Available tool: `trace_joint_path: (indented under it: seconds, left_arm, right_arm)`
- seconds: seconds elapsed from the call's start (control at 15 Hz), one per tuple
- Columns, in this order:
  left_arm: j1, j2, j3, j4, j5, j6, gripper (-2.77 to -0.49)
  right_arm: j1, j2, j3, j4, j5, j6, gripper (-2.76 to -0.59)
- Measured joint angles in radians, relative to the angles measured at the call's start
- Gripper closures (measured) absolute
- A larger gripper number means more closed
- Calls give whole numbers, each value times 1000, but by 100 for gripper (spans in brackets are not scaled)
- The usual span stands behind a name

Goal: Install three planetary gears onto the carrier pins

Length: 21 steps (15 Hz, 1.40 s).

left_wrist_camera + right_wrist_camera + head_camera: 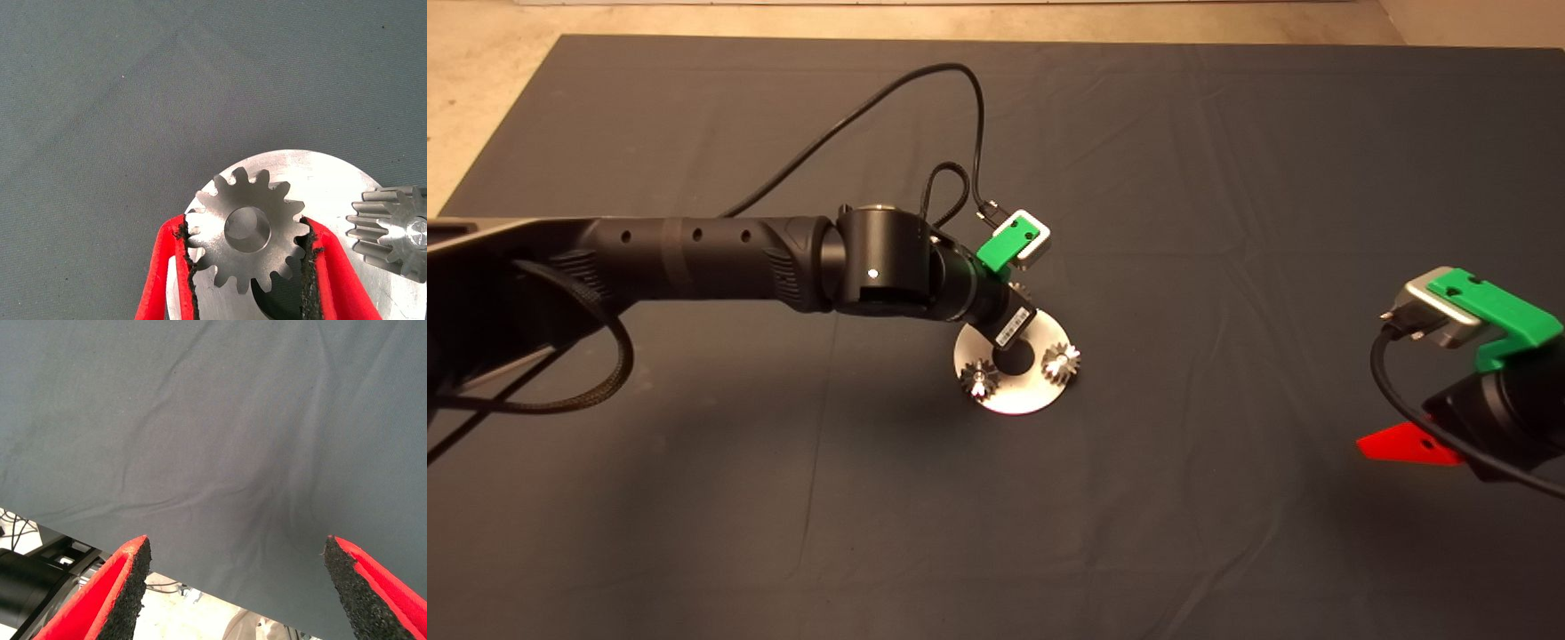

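Note:
The flat silver disc (1016,397) lies mid-mat, and my left arm reaches over it from the left. Two planetary gears (978,378) (1060,360) sit on carrier pins, whose bright tips show in their holes. In the left wrist view my left gripper (245,227) is shut on a third gear (248,230), its black pads (187,250) pressed against the teeth on both sides, low over the disc (313,177) near its rim. Whether a pin is in that gear's hole I cannot tell. A seated gear (397,230) with its pin tip (417,231) stands beside it. My right gripper (235,543) waits open with nothing in it.
My right arm is parked at the lower right edge of the mat, one red finger (1405,444) showing. A black cable (925,84) loops above the left wrist. Bare floor borders the mat (1227,178) at the far side and far left.

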Motion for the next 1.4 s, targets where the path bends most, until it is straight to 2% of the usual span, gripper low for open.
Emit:
trace_joint_path:
  seconds: [1.4]
  left_arm:
    - [17,0,7,22,-7,8,-60]
  right_arm:
    - [0,0,0,1,0,0,-191]
